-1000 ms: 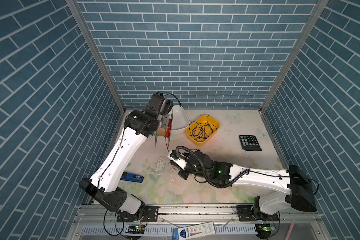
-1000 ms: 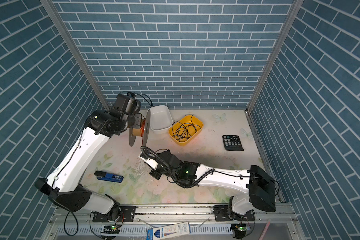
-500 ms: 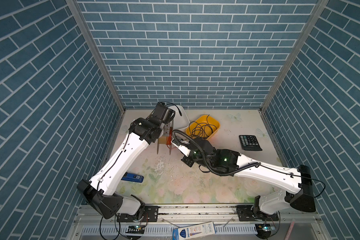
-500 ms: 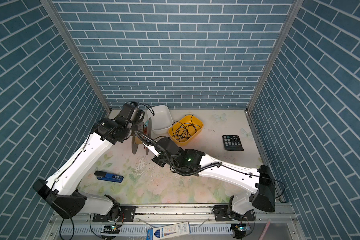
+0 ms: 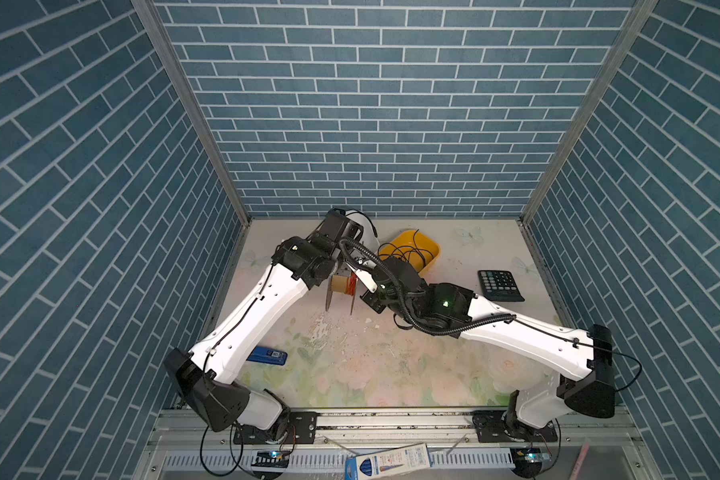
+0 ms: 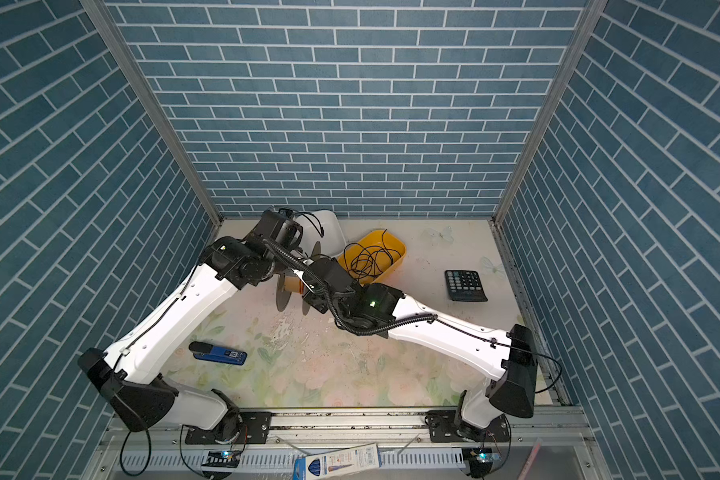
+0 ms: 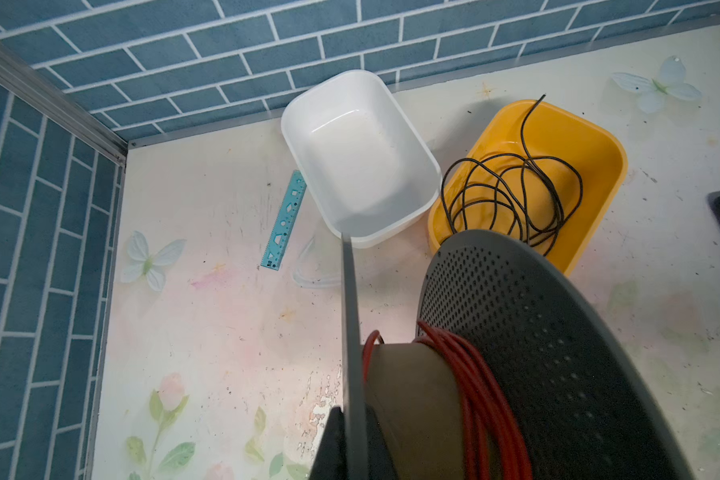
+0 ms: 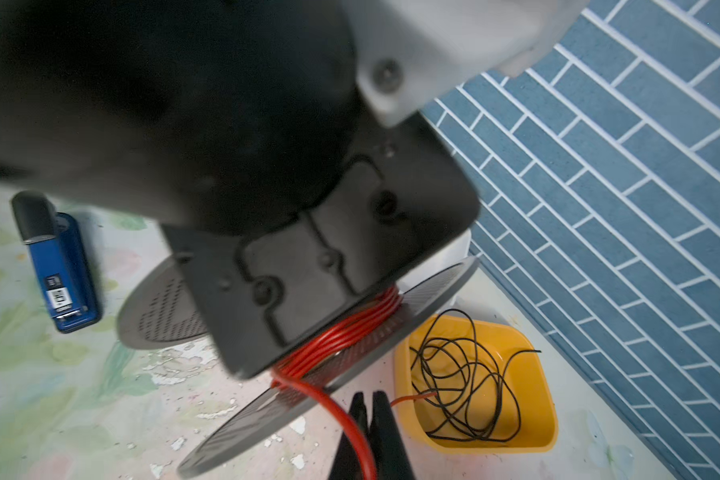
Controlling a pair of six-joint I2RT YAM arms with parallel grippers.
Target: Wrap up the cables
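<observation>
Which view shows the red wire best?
The right wrist view: the red wire runs off the spool into the shut right gripper. Left wrist shows only wound turns; a top view, just a red patch.

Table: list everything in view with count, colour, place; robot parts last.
spool: 1, grey flanges, brown core, on edge, back-left of table
cable: 1, red-orange, partly wound on spool
white tub: 1, white, back of table, empty
yellow tub: 1, yellow, beside white tub
black wire: 1 tangle, black, in yellow tub
calculator: 1, black, right side
stapler: 1, blue-black, front left
ruler: 1, teal, beside white tub
pen box: 1, blue-white, front rail
left gripper: 1, black, shut on spool flange
right gripper: 1, black, shut on cable
</observation>
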